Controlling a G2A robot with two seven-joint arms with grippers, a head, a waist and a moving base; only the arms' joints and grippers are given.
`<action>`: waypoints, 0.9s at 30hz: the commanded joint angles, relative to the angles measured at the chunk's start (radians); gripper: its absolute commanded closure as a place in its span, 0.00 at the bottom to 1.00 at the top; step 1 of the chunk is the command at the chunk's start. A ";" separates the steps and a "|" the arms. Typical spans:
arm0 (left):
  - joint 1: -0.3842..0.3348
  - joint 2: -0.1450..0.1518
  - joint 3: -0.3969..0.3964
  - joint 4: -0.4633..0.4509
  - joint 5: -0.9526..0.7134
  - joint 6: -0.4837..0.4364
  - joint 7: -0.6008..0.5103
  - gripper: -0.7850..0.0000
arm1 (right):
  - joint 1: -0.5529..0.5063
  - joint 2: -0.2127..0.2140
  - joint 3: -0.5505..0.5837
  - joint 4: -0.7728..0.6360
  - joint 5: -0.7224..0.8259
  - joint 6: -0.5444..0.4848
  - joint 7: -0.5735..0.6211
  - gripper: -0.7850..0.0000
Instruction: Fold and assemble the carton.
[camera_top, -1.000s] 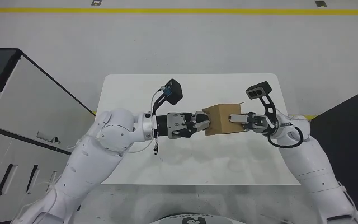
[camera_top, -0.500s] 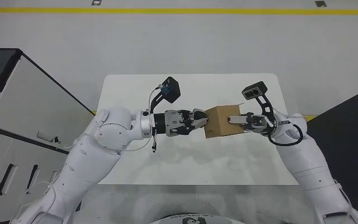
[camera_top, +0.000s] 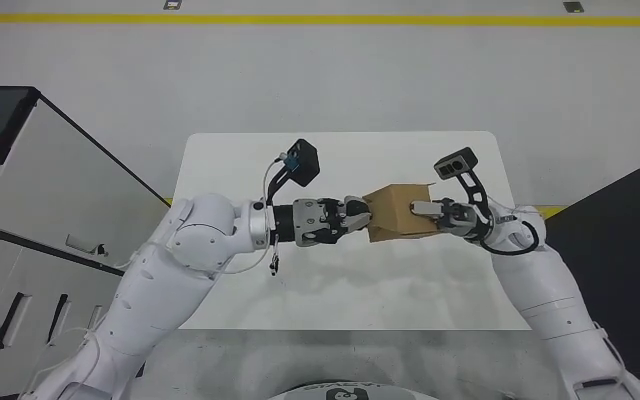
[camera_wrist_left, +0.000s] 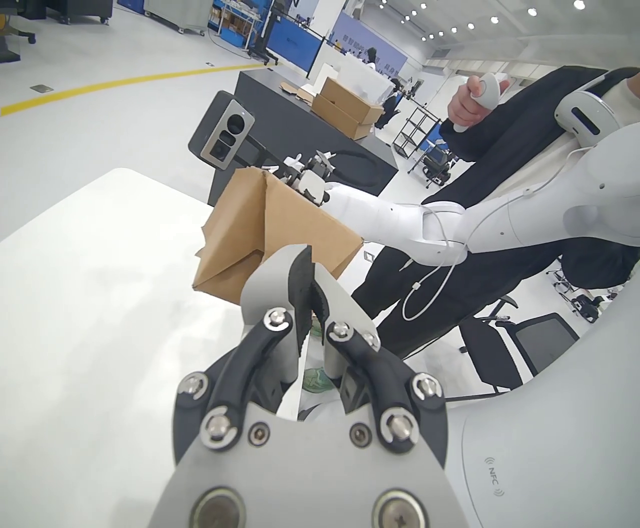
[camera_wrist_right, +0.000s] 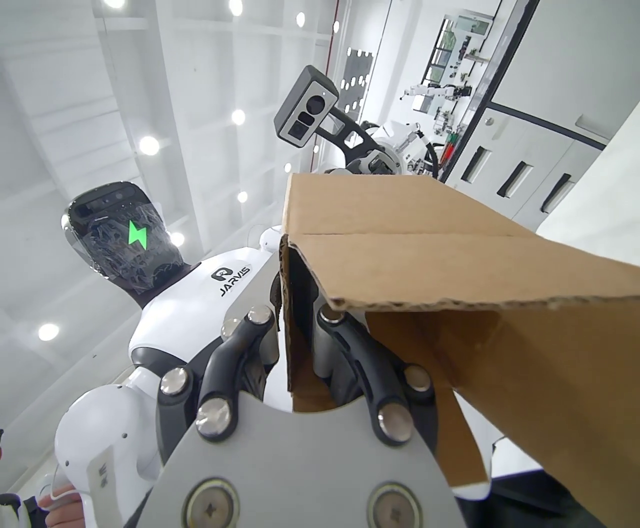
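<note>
1. The left gripper (camera_wrist_left: 305, 270) lies level over the table, pointing toward the robot's right. Its fingers are drawn nearly together, with only a thin slit between the dark pads. The tips sit against the lower corner of the carton's closer end. I cannot tell whether any card is pinched between them.
2. The right gripper (camera_wrist_right: 295, 312) comes in from the opposite side, facing the left one. Its jaws are clamped on the carton, with one thin side wall standing edge-on between the two fingers.
3. The carton (camera_top: 398, 212) is plain brown cardboard, spanning the space between the two grippers and slightly skewed to the table's edges. At the end toward the left gripper, the flaps are folded in unevenly and one crumpled edge juts out. At the end held by the right gripper it is open, with a loose flap hanging past the wrist. Whether its underside touches the table cannot be told.
4. The white table (camera_top: 340, 290) lies beneath; the carton is over its middle, a little to the robot's right.
5. Beyond the table's far edge lies pale floor, crossed by a yellow line (camera_top: 320, 18).
</note>
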 joint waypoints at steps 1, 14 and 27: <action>-0.004 -0.001 0.007 -0.001 0.001 0.001 -0.004 1.00 | 0.004 -0.004 -0.007 0.003 0.020 0.013 0.018 1.00; -0.029 -0.007 0.049 -0.017 0.019 0.000 -0.012 1.00 | 0.006 -0.021 -0.025 0.003 0.062 0.043 0.048 1.00; -0.040 -0.011 0.067 -0.018 0.073 0.013 0.010 1.00 | 0.007 -0.017 -0.042 -0.011 0.065 0.043 0.048 1.00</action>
